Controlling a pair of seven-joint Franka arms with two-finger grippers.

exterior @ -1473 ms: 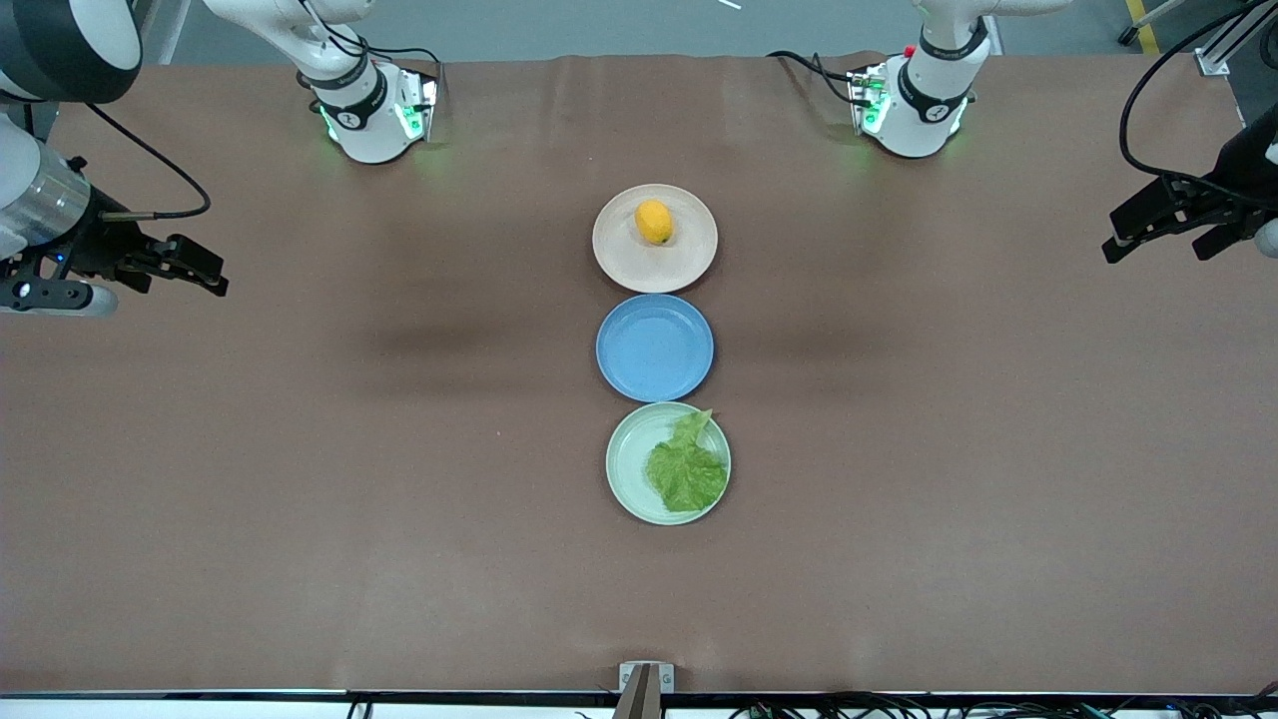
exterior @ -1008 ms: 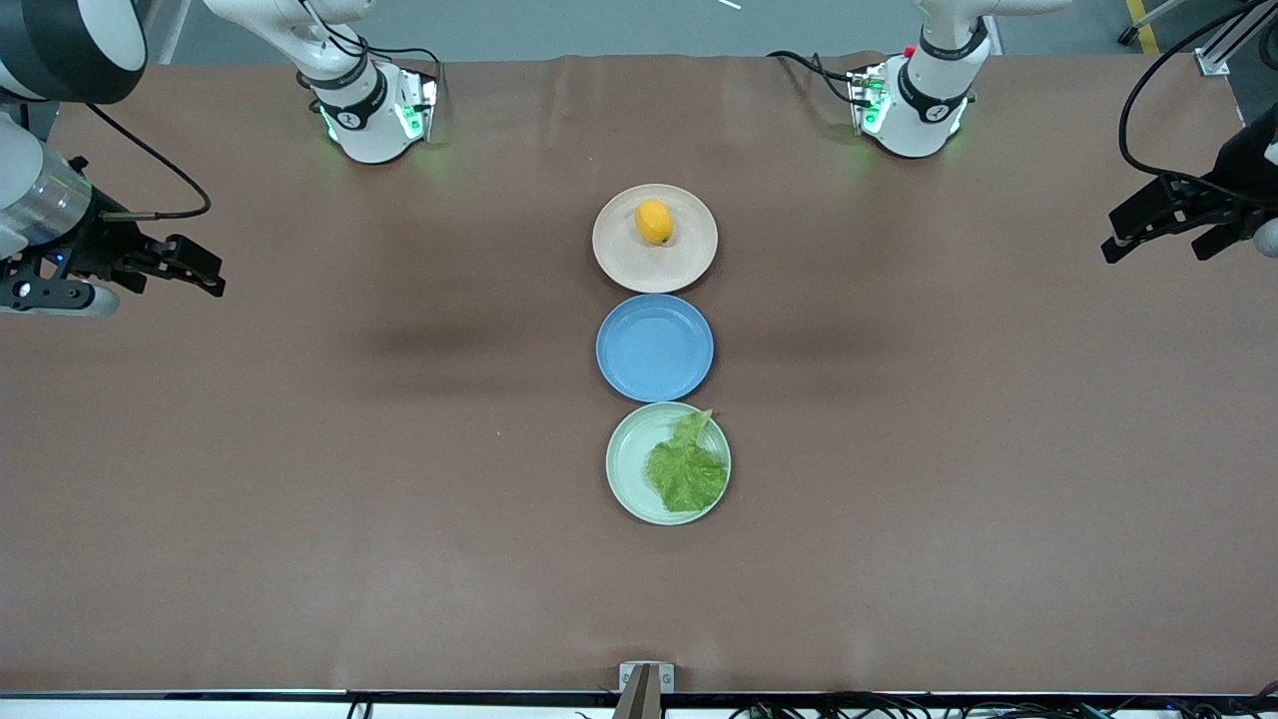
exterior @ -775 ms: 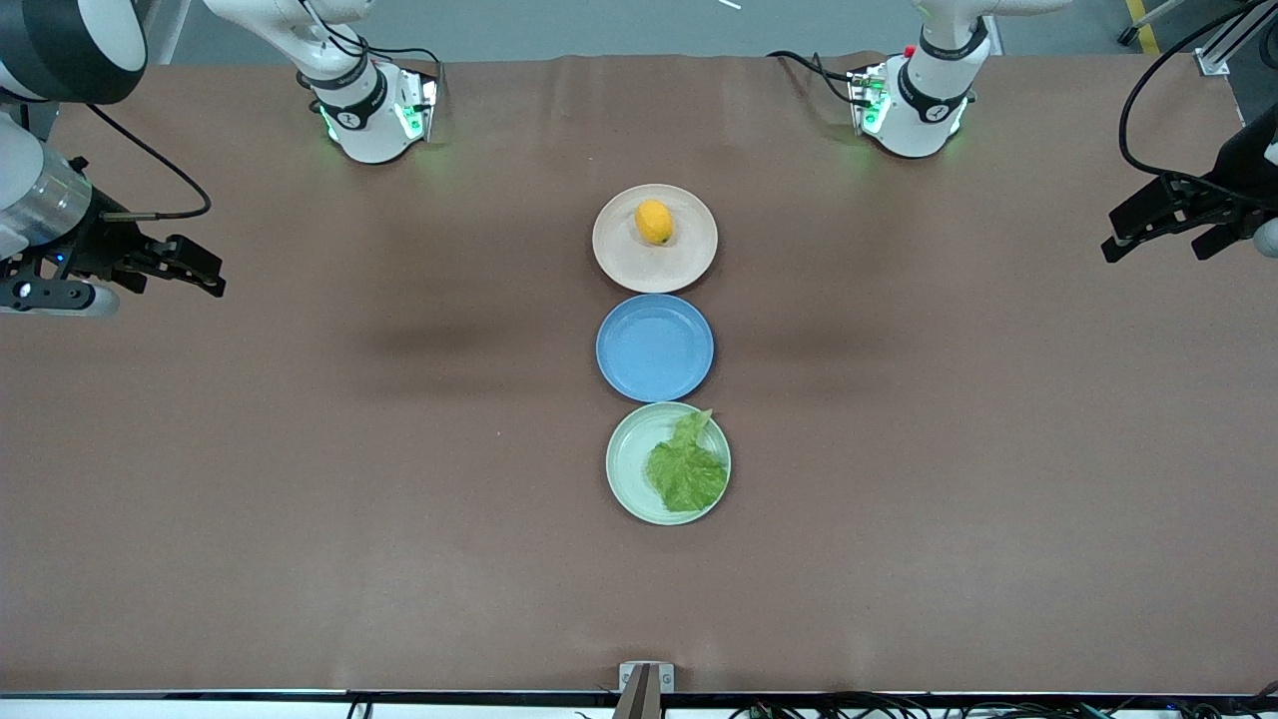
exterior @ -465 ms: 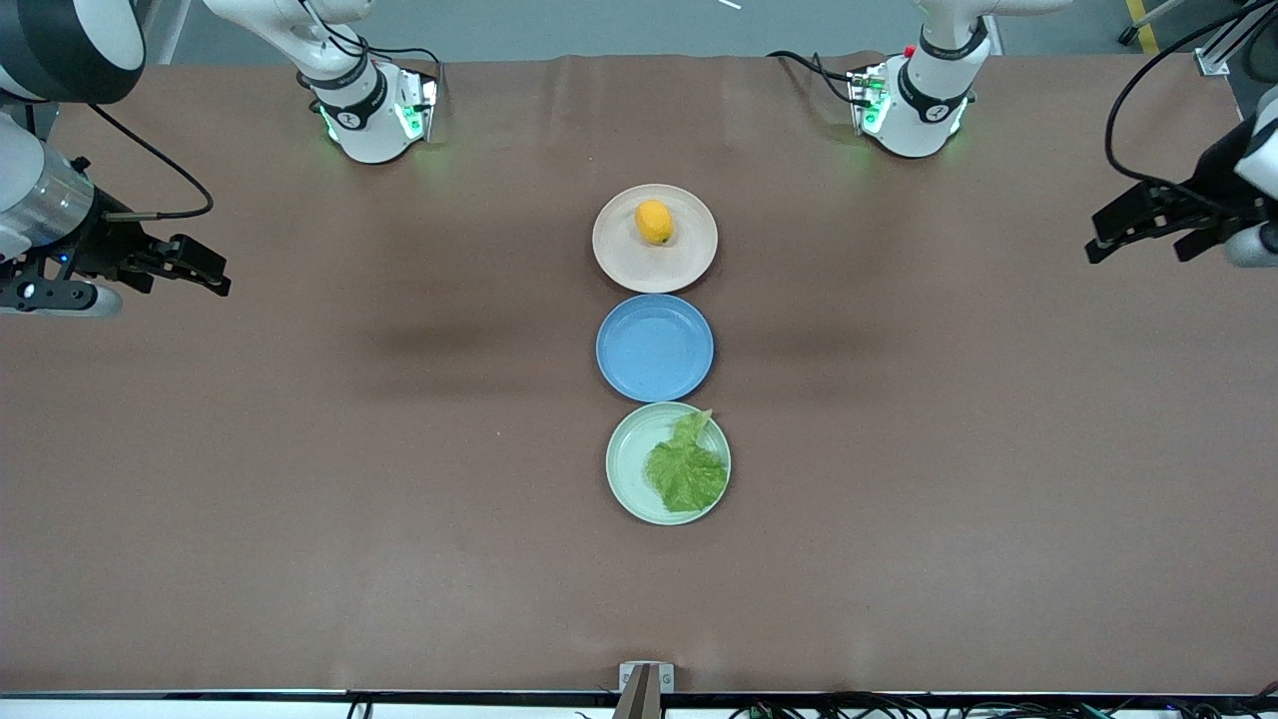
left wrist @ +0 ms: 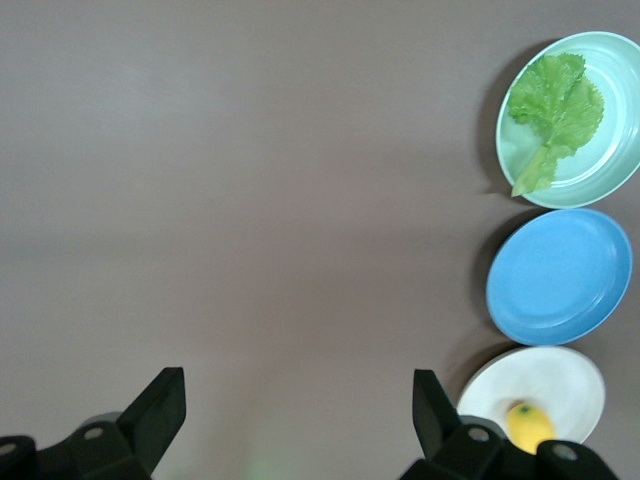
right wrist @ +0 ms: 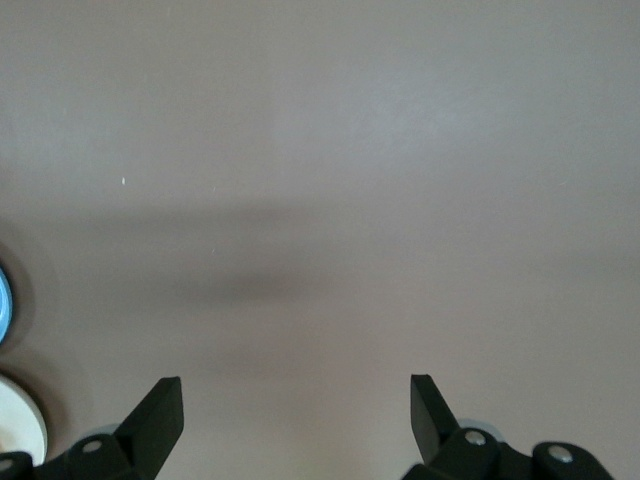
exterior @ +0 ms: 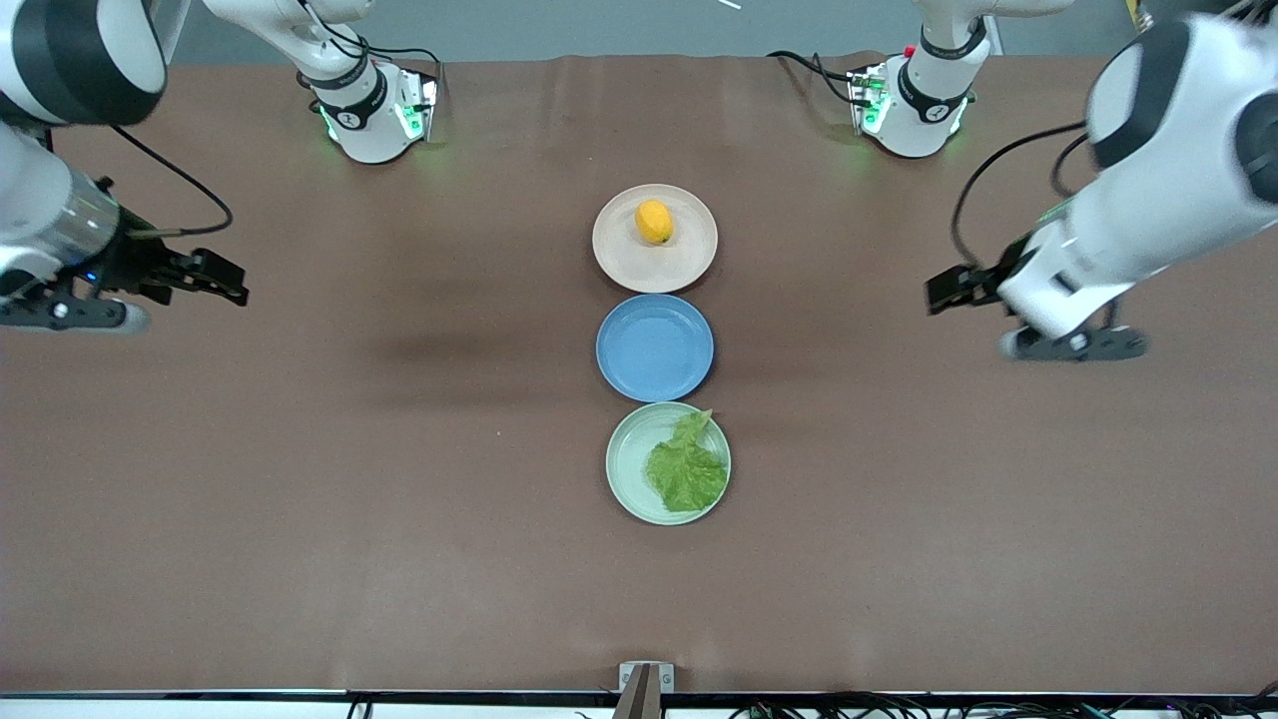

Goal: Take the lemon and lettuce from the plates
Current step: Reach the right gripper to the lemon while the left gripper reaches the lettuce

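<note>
Brown surface (exterior: 300, 499) is carrying three plates in a row; nothing is picked yet. Left gripper (left wrist: 290, 420) and right gripper (right wrist: 290, 415), jaws spread, are hanging over bare surface, seemingly approaching. Lettuce (exterior: 686, 469) is lying on the mint plate (exterior: 627, 469), lemon (exterior: 653, 222) on the beige plate (exterior: 619, 255).

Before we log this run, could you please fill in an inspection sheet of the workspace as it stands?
Surface: brown table cover, faint creases, bare around the plates.
Job's things: lemon on the beige-pink plate; lettuce on the mint plate, nearest the front camera; neither picked yet.
Clutter: empty blue plate between them.
Grippers: left gripper open, over bare table toward the left arm's end; right gripper open, over bare table toward the right arm's end.
Cables: black cables looping from both wrists and at the bases.
Surroundings: a small bracket at the table's near edge.
</note>
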